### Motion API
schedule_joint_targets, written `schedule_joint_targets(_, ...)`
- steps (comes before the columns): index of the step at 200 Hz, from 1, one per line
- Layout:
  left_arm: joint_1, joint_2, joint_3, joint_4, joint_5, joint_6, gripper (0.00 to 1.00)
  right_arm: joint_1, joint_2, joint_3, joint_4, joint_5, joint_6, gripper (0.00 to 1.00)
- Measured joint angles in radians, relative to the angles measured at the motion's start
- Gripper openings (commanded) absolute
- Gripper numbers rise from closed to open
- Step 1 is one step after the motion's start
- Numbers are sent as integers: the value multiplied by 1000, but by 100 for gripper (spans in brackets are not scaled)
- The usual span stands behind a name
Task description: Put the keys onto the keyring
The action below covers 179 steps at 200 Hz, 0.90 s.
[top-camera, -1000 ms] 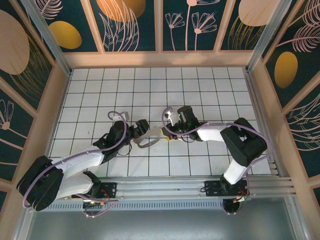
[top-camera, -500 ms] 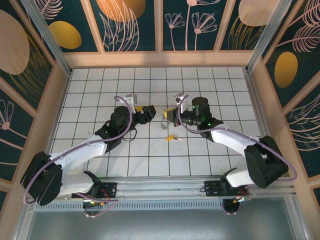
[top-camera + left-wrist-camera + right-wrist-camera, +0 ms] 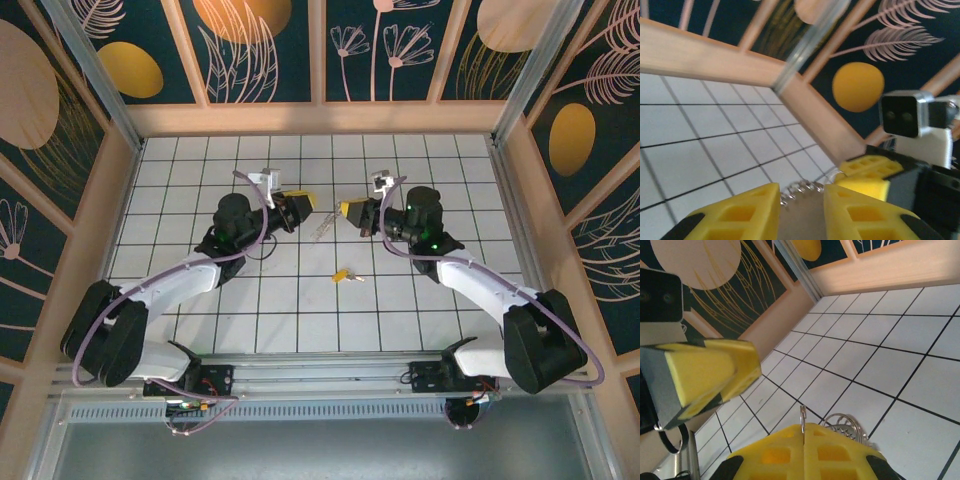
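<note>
White-tiled counter (image 3: pixel 200 300) is carrying one loose key (image 3: pixel 343 275), yellow-headed, lying crosswise, on the bases' side of the gap between the tools and nearer the right one. Tools, two: left tool (image 3: pixel 297 207) is closing near the keyring (image 3: pixel 320 228), its beige loop showing beyond the gap; right tool (image 3: pixel 350 213) is clamping fully closed on its thin metal edge. Keyring, one, is hanging between them. Silver keys (image 3: pixel 799 189) on it are too small to count.

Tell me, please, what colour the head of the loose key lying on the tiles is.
Yellow; the key shows best in the top external view.
</note>
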Motion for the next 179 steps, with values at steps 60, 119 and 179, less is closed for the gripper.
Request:
schedule_joint_targets(60,0,84,11,179,204,-65,21,-8,0,-1,84,-73,82,0)
schedule_joint_targets(119,0,119,13,308,287,-127,21,-8,0,-6,133,-137,127,0)
schedule_joint_targets(179,0,150,13,374,311,-162,25,-3,0,-8,164,-161,150,0)
